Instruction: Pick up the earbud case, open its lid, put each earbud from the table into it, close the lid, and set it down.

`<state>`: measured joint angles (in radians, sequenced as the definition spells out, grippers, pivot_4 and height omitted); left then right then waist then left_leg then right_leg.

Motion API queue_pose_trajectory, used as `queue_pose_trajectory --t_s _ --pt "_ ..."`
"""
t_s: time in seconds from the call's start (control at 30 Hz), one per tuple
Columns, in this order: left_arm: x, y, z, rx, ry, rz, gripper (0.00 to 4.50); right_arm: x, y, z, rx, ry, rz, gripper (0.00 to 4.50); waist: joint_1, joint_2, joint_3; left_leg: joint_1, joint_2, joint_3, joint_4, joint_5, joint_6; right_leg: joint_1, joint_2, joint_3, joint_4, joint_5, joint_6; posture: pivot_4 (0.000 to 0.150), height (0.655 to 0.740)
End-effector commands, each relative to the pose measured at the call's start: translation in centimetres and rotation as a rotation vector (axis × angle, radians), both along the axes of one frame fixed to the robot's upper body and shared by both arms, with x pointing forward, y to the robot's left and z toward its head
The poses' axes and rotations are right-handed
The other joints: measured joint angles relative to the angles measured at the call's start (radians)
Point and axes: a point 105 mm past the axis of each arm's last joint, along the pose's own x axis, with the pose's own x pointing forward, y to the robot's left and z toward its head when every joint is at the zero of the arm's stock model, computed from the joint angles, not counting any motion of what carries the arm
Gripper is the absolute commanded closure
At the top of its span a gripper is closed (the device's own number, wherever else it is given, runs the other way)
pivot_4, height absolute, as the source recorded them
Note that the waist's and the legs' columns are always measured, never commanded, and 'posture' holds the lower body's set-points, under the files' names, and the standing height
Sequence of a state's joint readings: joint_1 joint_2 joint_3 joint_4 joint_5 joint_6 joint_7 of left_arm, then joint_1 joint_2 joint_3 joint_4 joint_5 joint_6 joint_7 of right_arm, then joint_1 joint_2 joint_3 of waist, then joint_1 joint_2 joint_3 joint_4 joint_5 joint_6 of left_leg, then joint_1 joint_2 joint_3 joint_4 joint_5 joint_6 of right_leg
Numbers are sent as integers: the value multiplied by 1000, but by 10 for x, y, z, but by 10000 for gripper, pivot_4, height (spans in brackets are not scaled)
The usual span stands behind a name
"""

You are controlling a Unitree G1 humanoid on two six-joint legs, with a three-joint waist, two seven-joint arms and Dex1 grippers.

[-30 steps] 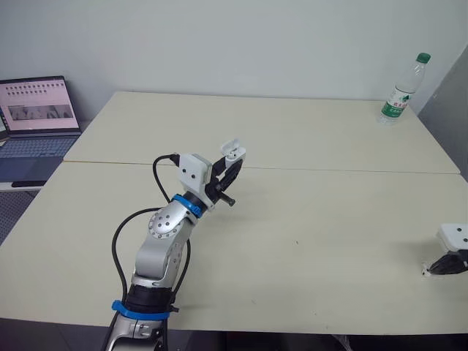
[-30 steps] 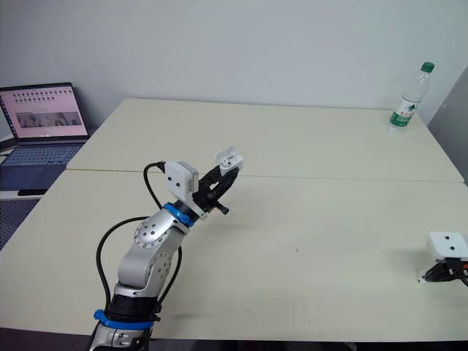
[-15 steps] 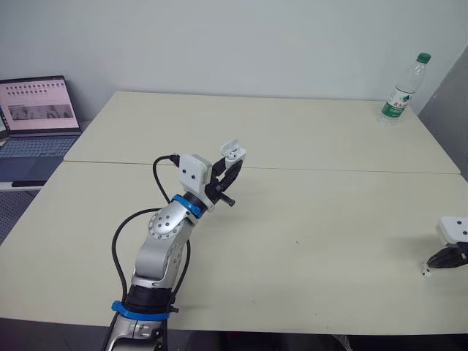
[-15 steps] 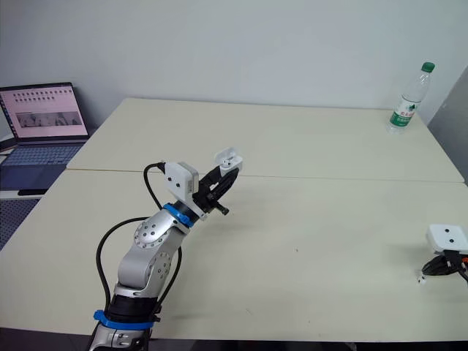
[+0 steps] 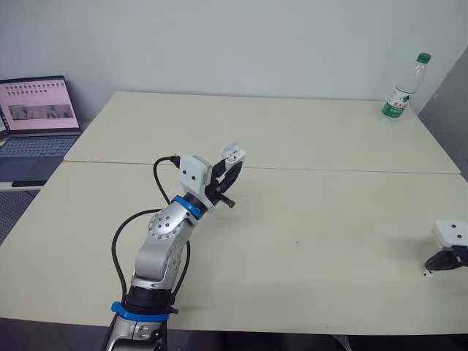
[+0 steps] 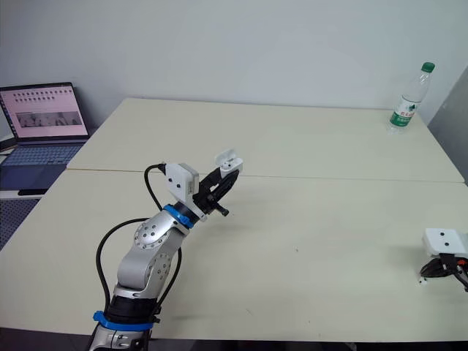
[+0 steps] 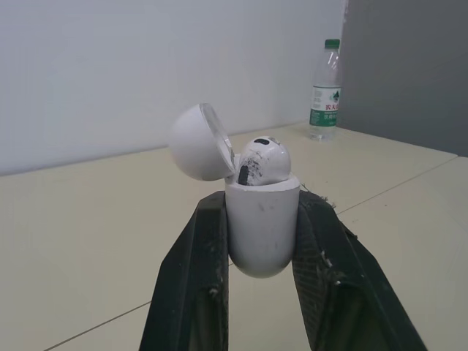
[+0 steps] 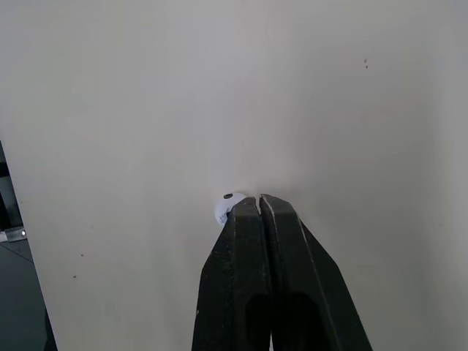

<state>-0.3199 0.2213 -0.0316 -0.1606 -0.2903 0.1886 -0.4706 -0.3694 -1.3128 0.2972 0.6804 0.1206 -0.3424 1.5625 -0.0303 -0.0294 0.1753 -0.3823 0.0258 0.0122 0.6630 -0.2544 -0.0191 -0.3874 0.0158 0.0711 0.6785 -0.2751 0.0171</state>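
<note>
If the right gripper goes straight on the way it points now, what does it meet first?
The right gripper would likely meet the earbud at its fingertips, then the table just beneath.

bare table, bottle far corner

Cream counter of two tops, joined at a seam across the middle. Plain pale wall behind. Open laptop off the left edge. Bottle at the far right corner, beside a dark grey panel.
</note>
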Motion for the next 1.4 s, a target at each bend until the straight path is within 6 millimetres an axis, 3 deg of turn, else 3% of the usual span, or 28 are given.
queue_pose_trajectory --t_s 0.03,0.47,0.73,0.97,1.4 --pt "-7 -2 18 -7 -70 -15 37142 -5 -4 6 -9 29 16 44549 0 0 0 0 0 0 0 0 0 0 0 0 0 0 0 1500 7400" --pt "-5 -2 17 -6 -71 -14 37142 -6 -12 8 -46 30 12 44549 0 0 0 0 0 0 0 0 0 0 0 0 0 0 0 1500 7400" --pt "-6 -2 17 -6 -71 -16 37142 4 -3 15 0 -1 2 44549 0 0 0 0 0 0 0 0 0 0 0 0 0 0 0 1500 7400" --pt "-6 -2 17 -4 -72 -17 37142 -2 11 10 43 34 37 44549 0 0 0 0 0 0 0 0 0 0 0 0 0 0 0 1500 7400" --pt "-7 0 17 2 -71 -12 37142 -6 -1 4 -5 44 33 44549 0 0 0 0 0 0 0 0 0 0 0 0 0 0 0 1500 7400"
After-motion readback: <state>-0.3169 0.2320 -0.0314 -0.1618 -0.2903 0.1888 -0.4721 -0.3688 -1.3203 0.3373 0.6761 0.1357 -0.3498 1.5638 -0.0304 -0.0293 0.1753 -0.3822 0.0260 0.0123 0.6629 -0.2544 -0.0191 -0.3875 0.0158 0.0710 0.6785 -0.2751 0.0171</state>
